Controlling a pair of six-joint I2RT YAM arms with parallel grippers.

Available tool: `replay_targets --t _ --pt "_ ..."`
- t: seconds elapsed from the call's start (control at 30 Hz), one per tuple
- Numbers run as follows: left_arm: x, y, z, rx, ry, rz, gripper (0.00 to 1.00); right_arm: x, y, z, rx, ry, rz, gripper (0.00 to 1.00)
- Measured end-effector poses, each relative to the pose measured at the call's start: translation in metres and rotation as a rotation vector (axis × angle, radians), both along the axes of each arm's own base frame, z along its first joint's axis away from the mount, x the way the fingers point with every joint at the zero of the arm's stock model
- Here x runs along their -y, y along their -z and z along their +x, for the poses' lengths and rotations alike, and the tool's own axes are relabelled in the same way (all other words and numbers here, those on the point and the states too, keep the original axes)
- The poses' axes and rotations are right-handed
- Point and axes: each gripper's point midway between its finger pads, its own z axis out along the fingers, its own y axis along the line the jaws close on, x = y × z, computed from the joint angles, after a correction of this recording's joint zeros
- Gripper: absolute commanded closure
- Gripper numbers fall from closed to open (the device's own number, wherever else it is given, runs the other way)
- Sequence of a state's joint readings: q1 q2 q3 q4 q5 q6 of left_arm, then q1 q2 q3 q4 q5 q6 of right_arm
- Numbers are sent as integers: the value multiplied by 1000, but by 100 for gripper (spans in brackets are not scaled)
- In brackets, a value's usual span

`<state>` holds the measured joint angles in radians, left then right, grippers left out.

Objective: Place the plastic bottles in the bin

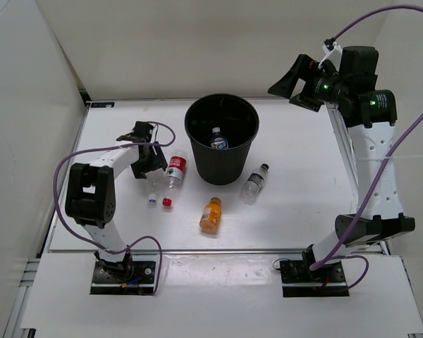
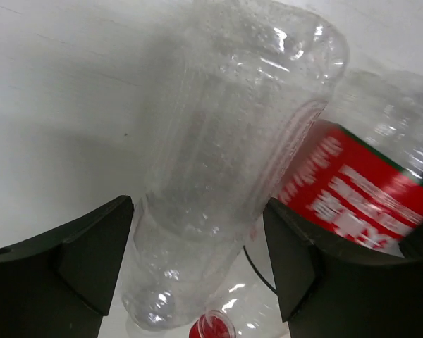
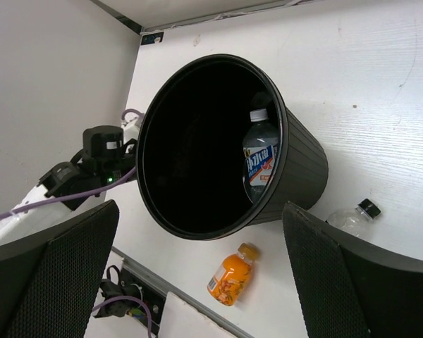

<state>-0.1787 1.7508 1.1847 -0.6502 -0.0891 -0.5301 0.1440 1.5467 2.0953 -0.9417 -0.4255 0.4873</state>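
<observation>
Plastic bottles: one blue-label bottle (image 1: 218, 138) is inside the bin (image 1: 223, 173); we count four left on the desk (image 1: 303, 211). Left hand (image 2: 197, 208) is closing on a clear bottle (image 2: 225, 176) beside the red-label bottle (image 2: 359, 190), unlifted. Right hand (image 3: 199, 206) gapes wide, empty.

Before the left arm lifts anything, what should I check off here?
1. The clear bottle sits inside the left gripper: ok.
2. The grip on it is tight: cannot tell.
3. The red-label bottle is out of the way: not ok, it lies right against the clear bottle.
4. The bin is upright with an open mouth: ok.
5. The right gripper is open and off to the bin's side: ok.
</observation>
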Motion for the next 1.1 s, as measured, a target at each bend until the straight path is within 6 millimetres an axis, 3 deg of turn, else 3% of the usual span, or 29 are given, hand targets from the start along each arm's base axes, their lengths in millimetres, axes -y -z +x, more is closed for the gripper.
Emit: replay_targets --t 0.2,0.27,0.37,0.43,0.5,0.57,0.63,0.7,0.77,0.87,0.9,0.97,1.03,1.1 --pt "9 15 6 -42 10 -32 31 1 -1 -2 6 -1 -5 0" --pt "10 12 10 -31 10 -42 39 1 0 -2 6 0 -7 0" --pt "9 7 10 -41 1 -36 42 2 0 -2 7 3 -10 0" --pt "5 -9 17 -23 -23 -14 42 2 0 -1 6 5 -11 0" --pt "0 -43 37 52 -61 5 42 2 1 -1 5 7 -12 0" --pt "-2 -95 60 187 -97 3 43 2 5 0 -5 8 -13 0" --pt "-3 -162 79 357 -120 -11 43 3 12 2 -28 16 -16 0" --pt "1 -240 89 560 -126 -26 40 5 24 4 -63 29 -20 0" --pt "19 -323 89 772 -86 -76 38 6 34 5 -96 39 -24 0" --pt "68 -420 73 1008 43 -193 38 7 41 7 -126 48 -19 0" --pt "84 -438 69 1053 88 -223 37 7 42 8 -129 49 -17 0" --pt "119 -453 62 1091 175 -270 35 7 42 8 -135 53 -13 0" --pt "157 -447 67 1082 260 -286 33 7 43 9 -138 55 -11 0" --pt "193 -419 79 1034 331 -264 29 7 43 9 -140 56 -10 0"
